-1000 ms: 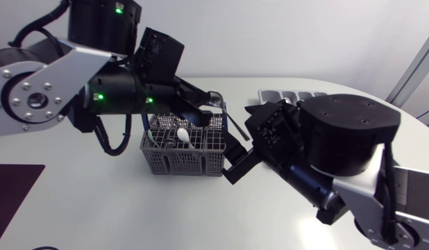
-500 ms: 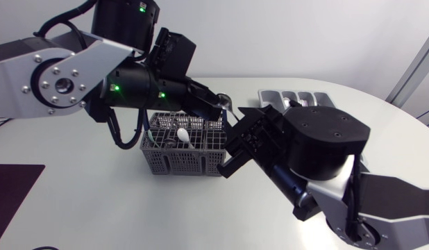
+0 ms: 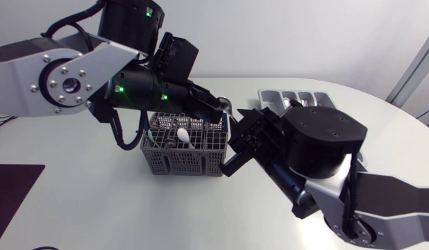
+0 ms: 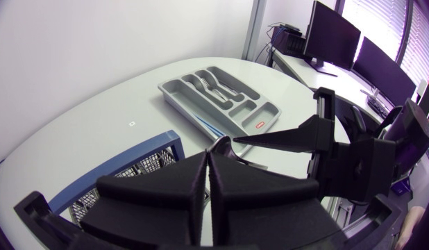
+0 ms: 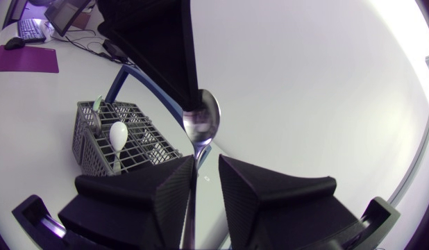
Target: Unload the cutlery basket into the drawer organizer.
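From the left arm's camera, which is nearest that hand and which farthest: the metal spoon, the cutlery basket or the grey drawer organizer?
1. The metal spoon, pinched at the tips of the left hand.
2. The cutlery basket, just under and beside the hand.
3. The drawer organizer, farthest, well ahead of the hand.

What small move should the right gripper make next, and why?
Probably shut the right gripper on the spoon: its handle lies between the open fingers, while the left gripper pinches it near the bowl.
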Motion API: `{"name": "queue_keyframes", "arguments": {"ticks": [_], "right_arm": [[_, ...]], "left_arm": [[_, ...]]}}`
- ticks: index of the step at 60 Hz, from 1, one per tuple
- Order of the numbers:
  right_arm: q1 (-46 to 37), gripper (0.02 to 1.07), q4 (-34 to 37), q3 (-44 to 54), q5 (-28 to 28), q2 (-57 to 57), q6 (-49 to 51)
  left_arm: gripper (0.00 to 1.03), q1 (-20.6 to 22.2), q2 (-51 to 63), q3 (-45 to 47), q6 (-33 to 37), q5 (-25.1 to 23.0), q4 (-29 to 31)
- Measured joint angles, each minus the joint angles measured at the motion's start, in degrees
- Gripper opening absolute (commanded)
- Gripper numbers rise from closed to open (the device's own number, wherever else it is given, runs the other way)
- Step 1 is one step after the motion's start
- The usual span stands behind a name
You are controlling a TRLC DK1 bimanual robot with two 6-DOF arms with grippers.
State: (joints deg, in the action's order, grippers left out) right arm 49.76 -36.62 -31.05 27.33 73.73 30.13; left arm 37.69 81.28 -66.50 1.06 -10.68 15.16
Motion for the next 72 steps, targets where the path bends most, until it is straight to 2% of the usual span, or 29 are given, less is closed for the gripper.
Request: {"name": "queue_keyframes", "arguments": {"ticks": [22, 30, 72], "right_arm": [[0.0, 0.28, -0.1, 1.3, 0.0, 0.1, 0.2], [0.0, 0.21, -0.1, 1.3, -0.3, 0.1, 0.2], [0.0, 0.19, -0.1, 2.1, -0.5, 0.1, 0.2]], "left_arm": [[0.03, 0.8, 0.0, 0.0, 0.0, 0.0, 0.9], [0.03, 0.7, 0.0, 0.0, 0.0, -0.1, 0.9], [0.04, 0.7, -0.2, 0.0, 0.0, -0.7, 1.0]]}}
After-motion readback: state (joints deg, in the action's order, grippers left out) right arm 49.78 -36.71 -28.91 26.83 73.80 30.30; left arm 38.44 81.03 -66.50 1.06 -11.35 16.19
